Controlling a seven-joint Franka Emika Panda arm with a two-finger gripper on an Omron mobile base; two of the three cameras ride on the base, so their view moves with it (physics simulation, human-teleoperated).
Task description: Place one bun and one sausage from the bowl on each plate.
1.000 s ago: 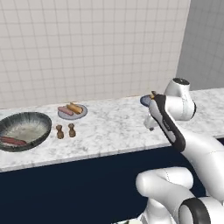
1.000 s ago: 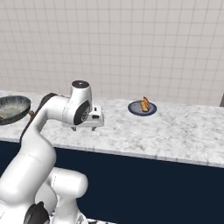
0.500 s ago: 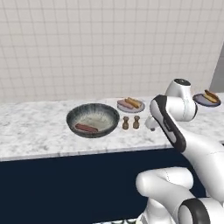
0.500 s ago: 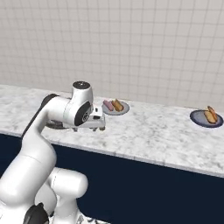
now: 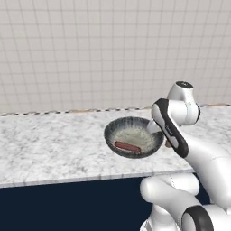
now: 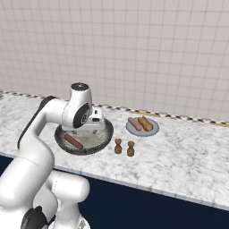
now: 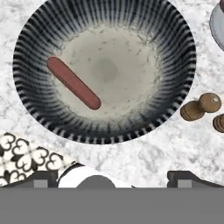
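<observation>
1. The gripper (image 7: 112, 181) hangs over the bowl (image 6: 103, 137) with its jaws wide apart and empty; I judge it waits there to go down for the last sausage.
2. The bowl stands near the front edge of the counter (image 6: 188, 165). Inside it lies one dark red sausage (image 7: 73, 82), on the paler floor and close to the ribbed wall. No bun is in it.
3. The light grey plate (image 6: 133, 131) is beside the bowl, toward the back edge. It already carries a pink sausage (image 6: 134, 124) and a bun (image 6: 145, 123), side by side, so this plate looks finished.
4. Two small brown shakers (image 6: 124, 147) stand between bowl and plate, nearer the front edge; the arm should pass clear of them.
</observation>
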